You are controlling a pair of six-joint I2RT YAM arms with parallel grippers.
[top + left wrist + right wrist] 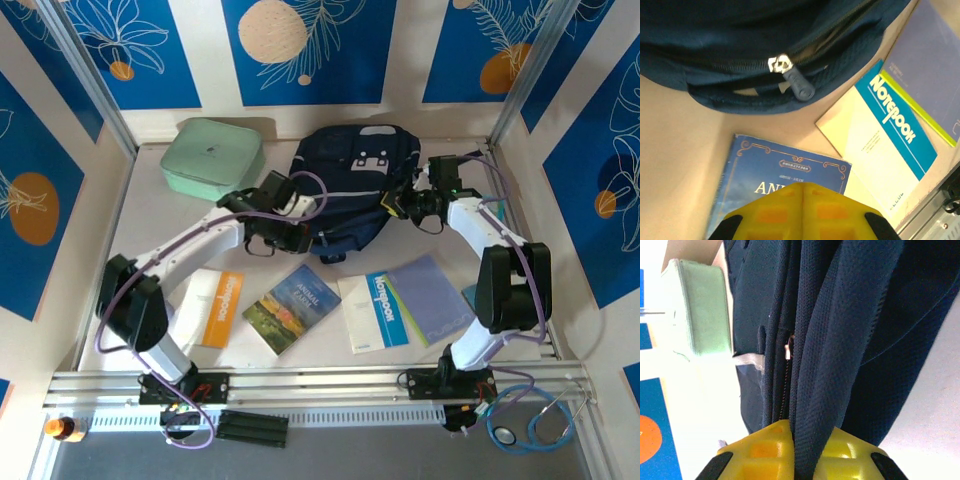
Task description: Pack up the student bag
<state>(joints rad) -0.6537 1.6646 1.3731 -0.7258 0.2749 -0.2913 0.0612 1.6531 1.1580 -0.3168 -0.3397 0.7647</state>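
Note:
The student bag point(345, 180), navy with a grey stripe, lies at the back middle of the table. My right gripper point(398, 203) is at its right side. In the right wrist view this gripper point(805, 432) is shut on a dark woven strap point(840, 340) of the bag, beside a zipper point(788, 347). My left gripper point(290, 238) hovers at the bag's near edge. Its yellow jaws point(803, 186) are shut with nothing between them, above a blue Animal book point(775, 165). The bag's zipper pull point(799, 86) hangs just beyond, and the zipper there gapes a little.
A mint-green case point(212, 155) sits at the back left. In a row along the front lie an orange notebook point(212, 308), the Animal book point(291, 307), a blue Notebook point(375, 312) and a purple book point(432, 297). A stethoscope point(530, 425) lies by the right base.

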